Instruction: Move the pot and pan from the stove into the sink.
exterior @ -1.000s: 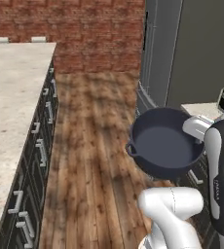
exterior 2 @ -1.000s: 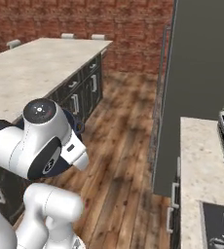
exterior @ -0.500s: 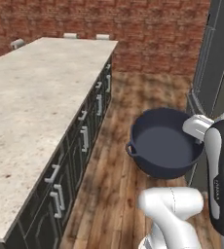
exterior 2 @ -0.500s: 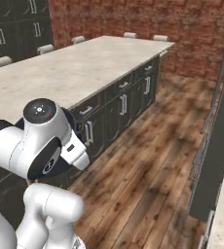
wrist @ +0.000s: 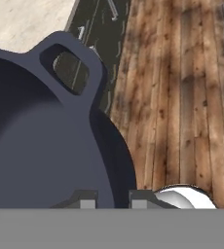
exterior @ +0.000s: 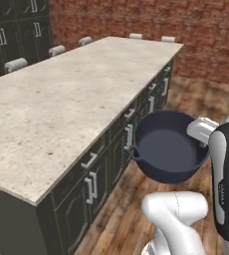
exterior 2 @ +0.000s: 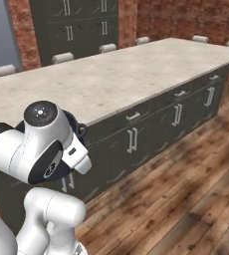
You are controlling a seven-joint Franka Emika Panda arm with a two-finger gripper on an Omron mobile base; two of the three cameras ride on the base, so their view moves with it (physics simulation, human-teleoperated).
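Observation:
The pot (exterior: 167, 150), deep and dark blue-grey with loop side handles, hangs in the air over the wooden floor beside the island. My gripper (exterior: 200, 135) is shut on its right rim. In the hand view the pot (wrist: 41, 141) spreads across the left, one loop handle pointing away from me, and my gripper (wrist: 111, 200) pinches the near rim between its two fingertips (wrist: 87, 199). The pan, the stove and the sink are out of view.
A long island with a beige stone top (exterior: 61, 99) and dark cabinet fronts (exterior: 116, 154) runs close on the left. Stools (exterior: 57, 50) line its far side. Wooden floor (exterior 2: 186, 199) lies to the right, with a brick wall (exterior: 186, 30) behind.
The whole picture has swung, so the base has turned. The tall grey unit and counter corner left the frame and the island came near. The pot stays held the same way.

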